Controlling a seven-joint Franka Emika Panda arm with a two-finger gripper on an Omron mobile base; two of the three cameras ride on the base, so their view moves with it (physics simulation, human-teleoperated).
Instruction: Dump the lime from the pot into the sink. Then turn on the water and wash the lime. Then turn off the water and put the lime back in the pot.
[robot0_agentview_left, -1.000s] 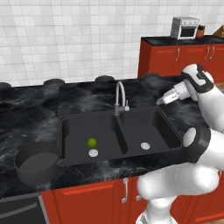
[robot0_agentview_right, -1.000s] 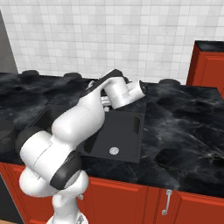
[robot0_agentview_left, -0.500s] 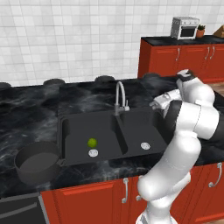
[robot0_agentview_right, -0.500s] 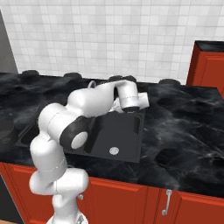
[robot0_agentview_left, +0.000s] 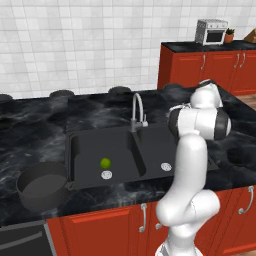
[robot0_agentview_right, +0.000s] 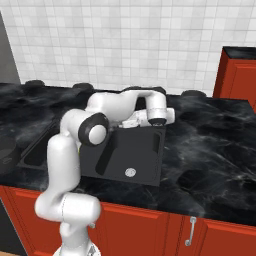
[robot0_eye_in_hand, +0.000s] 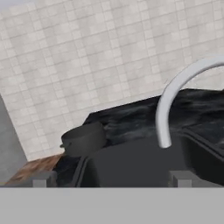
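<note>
Arm is swinging in from the right end of the surface toward the faucet (robot0_agentview_left: 137, 111), jaws wide and empty, lime (robot0_agentview_left: 105, 163) lying in the sink (robot0_agentview_left: 87, 144) by the left drain, pot (robot0_agentview_left: 42, 184) near the front-left edge, so turning water on looks next.

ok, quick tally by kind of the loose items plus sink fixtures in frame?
Small round yellow-green lime: 1
Round dark grey metal pot: 1
Silver round drains: 2
Curved grey gooseneck faucet: 1
Black rectangular sink basins: 2
Total: 7
</note>
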